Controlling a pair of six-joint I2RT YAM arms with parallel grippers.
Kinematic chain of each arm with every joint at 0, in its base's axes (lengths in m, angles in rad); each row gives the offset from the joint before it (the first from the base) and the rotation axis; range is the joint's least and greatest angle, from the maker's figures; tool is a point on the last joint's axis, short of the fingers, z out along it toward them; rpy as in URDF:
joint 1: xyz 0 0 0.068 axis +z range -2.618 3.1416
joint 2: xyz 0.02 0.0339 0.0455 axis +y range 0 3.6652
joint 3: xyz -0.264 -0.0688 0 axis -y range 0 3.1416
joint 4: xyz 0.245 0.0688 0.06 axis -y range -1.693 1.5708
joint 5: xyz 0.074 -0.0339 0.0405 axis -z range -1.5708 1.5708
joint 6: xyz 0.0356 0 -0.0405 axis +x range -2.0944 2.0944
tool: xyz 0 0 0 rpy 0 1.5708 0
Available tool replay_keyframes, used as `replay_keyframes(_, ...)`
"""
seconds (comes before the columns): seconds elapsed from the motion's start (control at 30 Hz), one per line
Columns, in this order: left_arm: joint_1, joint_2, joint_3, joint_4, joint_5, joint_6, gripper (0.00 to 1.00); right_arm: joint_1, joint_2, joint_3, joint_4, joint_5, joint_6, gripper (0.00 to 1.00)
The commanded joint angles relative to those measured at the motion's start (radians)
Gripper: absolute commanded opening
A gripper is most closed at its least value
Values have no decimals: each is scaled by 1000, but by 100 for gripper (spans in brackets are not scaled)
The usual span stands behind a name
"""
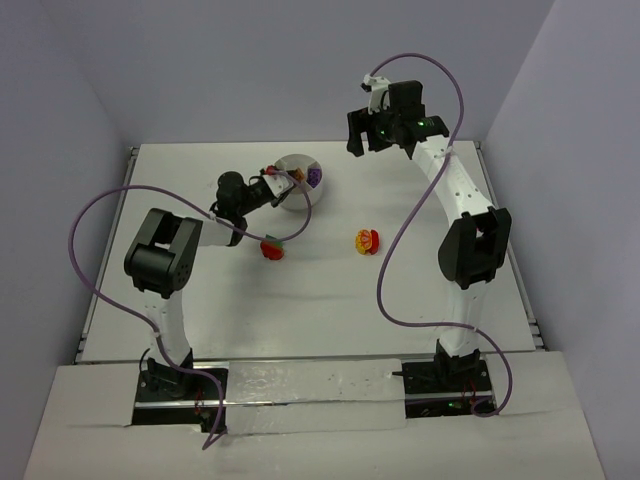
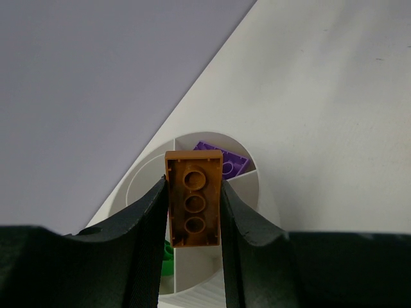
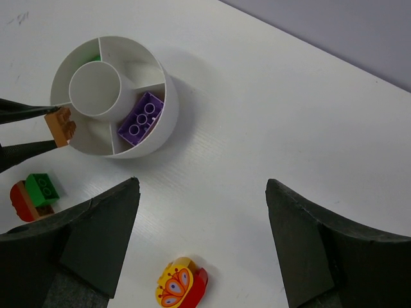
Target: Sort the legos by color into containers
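Observation:
My left gripper (image 1: 278, 185) is shut on an orange-brown lego (image 2: 194, 199), held over the middle of the white bowl (image 3: 154, 142) with its underside tubes facing the camera. One wedge of the bowl holds a purple lego (image 3: 141, 117); a green lego (image 2: 167, 254) peeks out of another. On the table lie a red and green pair of legos (image 3: 32, 196) near the bowl and a yellow-and-red butterfly lego (image 3: 182, 283). My right gripper (image 3: 202, 185) hangs open high above the table, to the right of the bowl and behind the butterfly lego, holding nothing.
The white table (image 1: 430, 290) ends at grey walls behind and to both sides. The purple cables (image 1: 400, 260) of both arms loop over the table.

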Motion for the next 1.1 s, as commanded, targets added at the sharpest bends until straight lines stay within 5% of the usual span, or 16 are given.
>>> replay_keyframes(0.0,-10,5,25,75,-17,9,38,3,-1,33,1,-15,5,86)
replay_keyframes(0.33,-14,-3,21,81,-33,12,66,3,-3,33,0,-22,3,86)
replay_keyframes(0.7,-7,-197,19,-41,-33,-71,65,6,-44,-1,-4,-33,6,86)
replay_keyframes(0.9,79,-366,89,-401,7,-255,60,4,-103,-55,-19,-34,-3,86)
replay_keyframes(1.07,129,-467,204,-929,127,-110,57,4,-160,-130,-14,-53,-9,87)
